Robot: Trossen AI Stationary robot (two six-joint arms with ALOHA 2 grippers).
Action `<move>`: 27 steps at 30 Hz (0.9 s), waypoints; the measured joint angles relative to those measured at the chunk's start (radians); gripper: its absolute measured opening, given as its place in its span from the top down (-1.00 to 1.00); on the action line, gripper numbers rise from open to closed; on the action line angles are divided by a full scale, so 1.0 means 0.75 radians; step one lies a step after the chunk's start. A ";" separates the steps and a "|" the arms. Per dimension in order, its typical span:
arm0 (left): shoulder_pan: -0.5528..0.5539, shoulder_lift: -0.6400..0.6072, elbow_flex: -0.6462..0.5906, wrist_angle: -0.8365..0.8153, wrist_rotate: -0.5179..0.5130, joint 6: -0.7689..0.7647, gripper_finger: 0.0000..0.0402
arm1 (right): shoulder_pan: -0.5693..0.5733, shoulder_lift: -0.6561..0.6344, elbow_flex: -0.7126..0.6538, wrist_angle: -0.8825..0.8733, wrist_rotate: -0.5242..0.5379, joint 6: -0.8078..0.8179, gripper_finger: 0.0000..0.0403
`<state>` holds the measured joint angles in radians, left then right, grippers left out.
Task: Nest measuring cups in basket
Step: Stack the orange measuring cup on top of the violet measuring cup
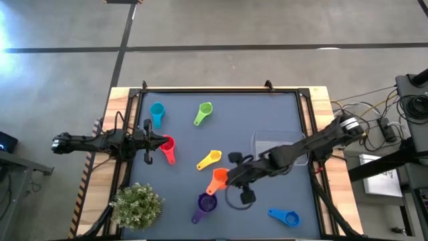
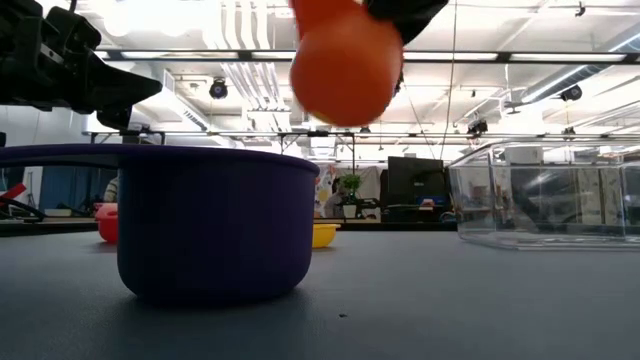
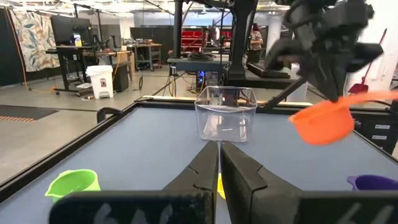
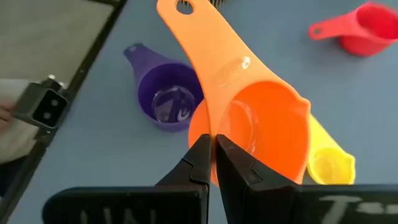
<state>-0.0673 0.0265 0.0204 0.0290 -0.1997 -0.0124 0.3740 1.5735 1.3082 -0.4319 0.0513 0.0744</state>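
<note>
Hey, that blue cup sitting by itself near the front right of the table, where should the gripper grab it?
Judging from the high view, take the blue cup by its flat handle, which sticks out toward the left arm's side. Come straight down from above with the jaws across the handle's width. The space around it looks open.

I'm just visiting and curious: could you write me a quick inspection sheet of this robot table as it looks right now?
Surface: dark table top, wooden edges.
Job's things: clear basket empty; teal cup, green cup, red cup, yellow cup, purple cup, blue cup lying apart; orange cup lifted off the table.
Clutter: potted plant at a corner.
Grippers: right gripper shut on the orange cup; left gripper shut, empty, by the red cup.
Cables: bundle beside the table.
Surroundings: workshop, equipment.
</note>
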 joint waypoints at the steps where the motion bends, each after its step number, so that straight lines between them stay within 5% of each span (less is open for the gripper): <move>1: 0.000 0.000 0.000 0.000 0.000 0.000 1.00 | 0.002 0.029 0.022 -0.005 0.000 0.006 0.96; 27: 0.000 0.001 0.000 0.001 0.000 0.000 1.00 | 0.106 0.369 0.261 0.160 0.001 -0.046 0.96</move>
<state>-0.0673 0.0269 0.0204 0.0296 -0.1999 -0.0124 0.4538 1.8500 1.5036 -0.3122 0.0518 0.0402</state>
